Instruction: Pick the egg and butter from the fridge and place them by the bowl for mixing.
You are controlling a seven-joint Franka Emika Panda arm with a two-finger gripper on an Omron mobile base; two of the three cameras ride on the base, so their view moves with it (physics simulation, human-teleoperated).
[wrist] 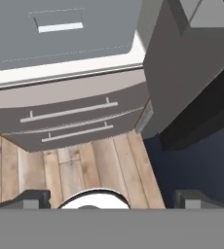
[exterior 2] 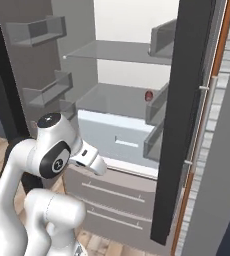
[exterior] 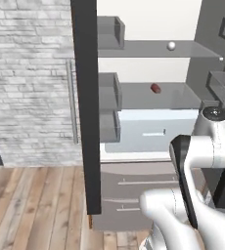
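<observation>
You see fridge (exterior: 148, 97) open: dark-grey doors, white interior, grey door shelves. White egg (exterior: 171, 46) on upper shelf, far right. Gripper (wrist: 111, 197) jaws wide apart, empty, over floor by bottom drawers (wrist: 70, 116).

- The open fridge (exterior: 148, 88) is viewed from behind the arm's left, close, facing forward.
- The same shelves (exterior 2: 122, 97) and drawers (exterior 2: 117, 200) are viewed from the right.
- The drawers and floor (wrist: 99, 165) are viewed downward from the hand.

Glossy white rounded arm (exterior: 202, 146) with dark joint bands.
</observation>
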